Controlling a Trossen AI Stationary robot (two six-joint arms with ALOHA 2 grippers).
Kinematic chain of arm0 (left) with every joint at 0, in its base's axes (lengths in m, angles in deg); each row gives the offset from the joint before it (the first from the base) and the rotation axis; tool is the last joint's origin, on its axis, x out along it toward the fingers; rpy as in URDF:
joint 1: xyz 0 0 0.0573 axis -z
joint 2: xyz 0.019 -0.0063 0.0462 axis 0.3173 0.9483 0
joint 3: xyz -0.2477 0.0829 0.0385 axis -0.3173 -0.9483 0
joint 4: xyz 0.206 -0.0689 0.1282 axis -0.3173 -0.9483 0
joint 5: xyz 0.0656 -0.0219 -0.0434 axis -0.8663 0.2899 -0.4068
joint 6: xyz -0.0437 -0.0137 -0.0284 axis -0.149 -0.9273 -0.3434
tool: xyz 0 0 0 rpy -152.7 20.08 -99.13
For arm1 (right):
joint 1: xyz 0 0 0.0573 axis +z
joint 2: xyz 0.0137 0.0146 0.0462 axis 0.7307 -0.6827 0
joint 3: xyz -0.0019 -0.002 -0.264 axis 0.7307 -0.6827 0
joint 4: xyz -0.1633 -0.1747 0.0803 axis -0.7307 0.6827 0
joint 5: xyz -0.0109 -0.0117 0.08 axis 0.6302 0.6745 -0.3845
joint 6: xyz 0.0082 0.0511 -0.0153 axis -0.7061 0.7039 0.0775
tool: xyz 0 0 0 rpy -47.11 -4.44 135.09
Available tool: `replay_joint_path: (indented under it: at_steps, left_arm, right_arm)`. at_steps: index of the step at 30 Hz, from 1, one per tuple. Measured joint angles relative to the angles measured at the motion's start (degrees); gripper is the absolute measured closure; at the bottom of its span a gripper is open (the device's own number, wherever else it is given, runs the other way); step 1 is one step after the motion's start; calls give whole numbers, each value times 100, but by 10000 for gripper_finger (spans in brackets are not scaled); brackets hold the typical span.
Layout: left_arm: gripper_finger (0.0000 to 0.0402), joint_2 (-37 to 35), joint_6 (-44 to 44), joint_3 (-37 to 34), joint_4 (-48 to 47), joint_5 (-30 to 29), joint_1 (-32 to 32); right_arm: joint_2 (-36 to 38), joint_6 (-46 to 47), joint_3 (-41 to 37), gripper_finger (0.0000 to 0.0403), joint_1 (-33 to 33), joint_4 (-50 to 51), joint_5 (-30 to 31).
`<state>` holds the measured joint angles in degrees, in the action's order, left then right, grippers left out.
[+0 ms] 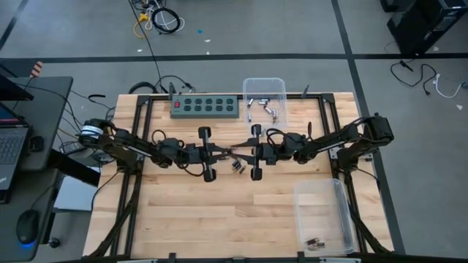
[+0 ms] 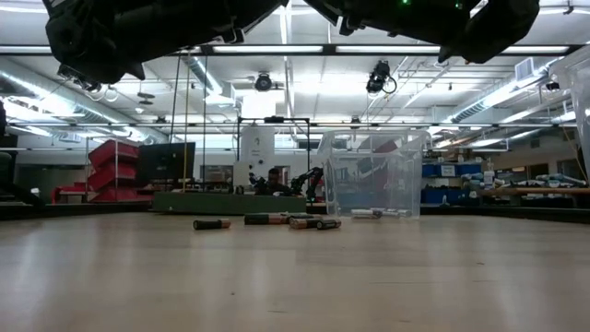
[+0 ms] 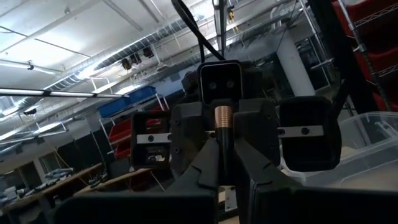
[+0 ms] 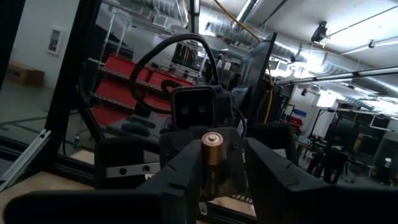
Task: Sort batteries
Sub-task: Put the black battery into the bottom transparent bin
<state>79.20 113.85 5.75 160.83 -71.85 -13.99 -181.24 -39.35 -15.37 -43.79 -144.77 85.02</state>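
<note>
Item: one battery [image 3: 222, 121], black body with a copper-coloured end, held in the air above the middle of the table, where the two arms meet nose to nose. Holder: left gripper [image 1: 225, 153], closed on the cell. Facing party: right gripper [image 1: 243, 153], pressed up close to the same cell; its fingers are on either side of it, still closing. Remaining stock: a small cluster of loose batteries [image 1: 237, 167] lying on the wood directly below the meeting point; several more in the far clear bin [image 1: 246, 88] beside the green power strip [image 1: 205, 107]; a few in the near clear bin [image 1: 344, 212] at the right arm's side. Condition of step: judged to be a hand-over in mid-air, not yet settled. Hazards noted: (1) drop, if the left gripper lets go before the right has a firm hold; the cell is round and smooth and would likely roll across the board once it lands. (2) Scatter, since a fall would land on or near the loose cluster underneath and could knock those cells out of place. (3) Twist, if both grippers clamp off-axis and pull, levering the cell sideways out of either hold. (4) Contact between the two grippers, given how little room the tiny cell leaves between them. (5) Mis-sorting, should the cell go to the wrong bin.
</note>
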Motion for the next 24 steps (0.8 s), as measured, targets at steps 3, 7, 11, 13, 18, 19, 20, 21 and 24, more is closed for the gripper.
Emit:
replay_joint_path:
  at_steps: [3,7,11,13,18,19,20,21,24]
  left_arm:
    - [390,21,0,2,-3,-9,-1]
    - [389,77,-2,4,46,-37,-4]
    - [374,85,-8,4,33,-93,0]
    - [358,86,-9,4,17,-170,0]
    - [298,92,-43,4,-78,-237,0]
    - [286,92,-51,4,-83,-308,0]
    - [274,92,-52,4,-92,-426,0]
    - [264,92,-57,4,-129,-546,0]
    - [239,92,-63,-3,-292,-930,0]
  right_arm:
    - [0,-23,0,318,-19,19,-30]
    - [0,-114,0,354,-25,29,-92]
    - [2,-155,0,389,-27,60,-119]
    - [2,-150,0,388,-30,67,-108]
    - [7,-148,4,389,-30,56,-85]
    - [7,-148,4,390,-30,59,-83]
    - [7,-148,4,390,-30,60,-82]
    - [7,-148,4,390,-30,59,-81]
    - [115,-121,4,390,-15,116,30]
